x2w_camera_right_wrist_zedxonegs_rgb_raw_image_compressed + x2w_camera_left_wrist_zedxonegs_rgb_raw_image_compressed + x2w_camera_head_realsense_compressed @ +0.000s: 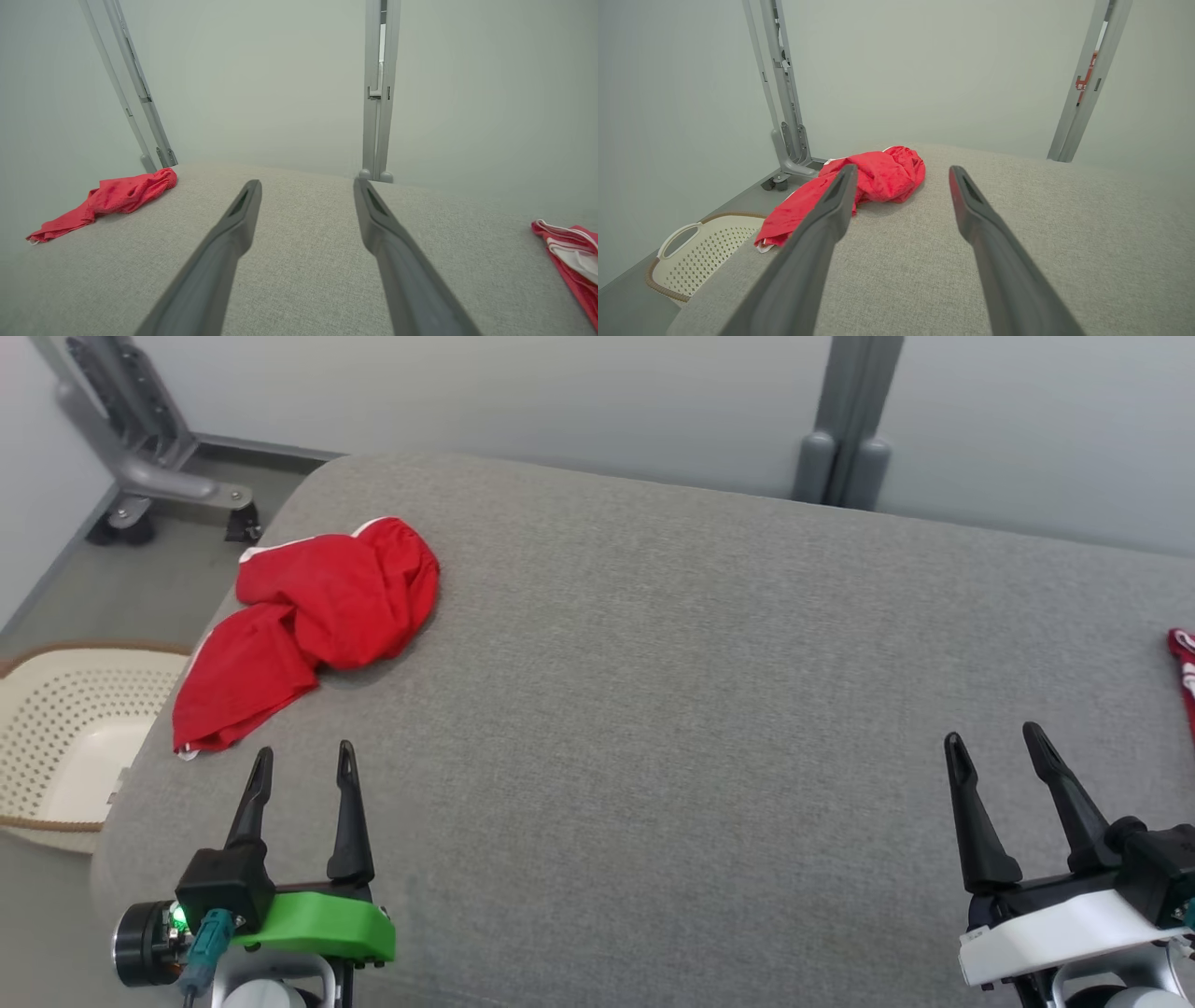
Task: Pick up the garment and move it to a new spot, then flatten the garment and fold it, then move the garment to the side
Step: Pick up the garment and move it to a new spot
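At the far left a cream perforated basket [65, 747] sits on the floor beside the grey padded surface [653, 709]; the head view looks down into it, while the left wrist view adds its handle loop. The red garment [308, 616] lies crumpled on the surface's far left corner (white trim shows at its ends), one end reaching the left edge. The left gripper [305, 751] is just on the near side of it, jaws spread wide and empty; its own wrist view lays one finger across the cloth, but the head view shows a clear gap between them. The right gripper [991, 735] is over the near right of the surface, equally wide, holding nothing. At the right edge lies a second red cloth [1184, 681]; the right wrist view brings out its white stripes.
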Available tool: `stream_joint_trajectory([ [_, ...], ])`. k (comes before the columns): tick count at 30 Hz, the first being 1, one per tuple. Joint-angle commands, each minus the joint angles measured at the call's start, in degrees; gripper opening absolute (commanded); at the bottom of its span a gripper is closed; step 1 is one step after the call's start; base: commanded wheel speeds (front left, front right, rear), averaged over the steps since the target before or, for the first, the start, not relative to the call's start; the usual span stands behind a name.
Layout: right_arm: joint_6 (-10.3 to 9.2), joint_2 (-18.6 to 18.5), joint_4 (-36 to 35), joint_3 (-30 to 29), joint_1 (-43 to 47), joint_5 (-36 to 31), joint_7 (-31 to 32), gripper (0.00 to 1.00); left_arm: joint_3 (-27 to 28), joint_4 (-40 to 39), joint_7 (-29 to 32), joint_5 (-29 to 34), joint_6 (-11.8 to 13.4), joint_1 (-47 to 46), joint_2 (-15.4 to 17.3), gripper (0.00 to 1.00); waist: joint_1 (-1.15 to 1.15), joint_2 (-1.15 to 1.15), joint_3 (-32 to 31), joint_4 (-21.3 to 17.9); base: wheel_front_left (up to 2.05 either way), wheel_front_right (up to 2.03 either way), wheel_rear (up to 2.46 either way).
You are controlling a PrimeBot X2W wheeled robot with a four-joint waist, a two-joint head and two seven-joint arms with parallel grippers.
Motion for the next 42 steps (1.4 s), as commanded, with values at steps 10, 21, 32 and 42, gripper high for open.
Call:
stream_joint_trajectory([
  [10, -0.09, -1.2, -1.4, 0.2, -1.4, 0.2, 1.1, 1.00, 3.5, 0.4, -0.2, 0.9, -1.2, -1.4, -1.3, 1.00, 0.00, 0.00, 2.1, 10.1, 0.00, 0.00, 0.00],
  [21, -0.09, -4.7, -7.5, -2.2, -6.9, -1.0, 5.2, 1.00, 5.4, 6.3, -0.1, -0.1, -3.7, -13.8, -2.8, 1.00, 0.00, 0.00, 14.7, 7.1, 0.00, 0.00, 0.00],
  [32, -0.09, -7.8, -13.2, -3.3, -13.3, -1.7, 8.5, 1.00, 6.7, 35.5, 0.7, -4.2, -9.7, -38.1, -0.5, 1.00, 0.00, 0.00, 29.2, 1.1, 0.00, 0.00, 0.00],
  [42, -0.09, -8.7, -14.1, -3.7, -15.3, -1.6, 8.0, 1.00, 6.2, 54.9, 5.4, -8.9, -12.1, -51.7, 3.8, 1.00, 0.00, 0.00, 33.9, -2.4, 0.00, 0.00, 0.00],
])
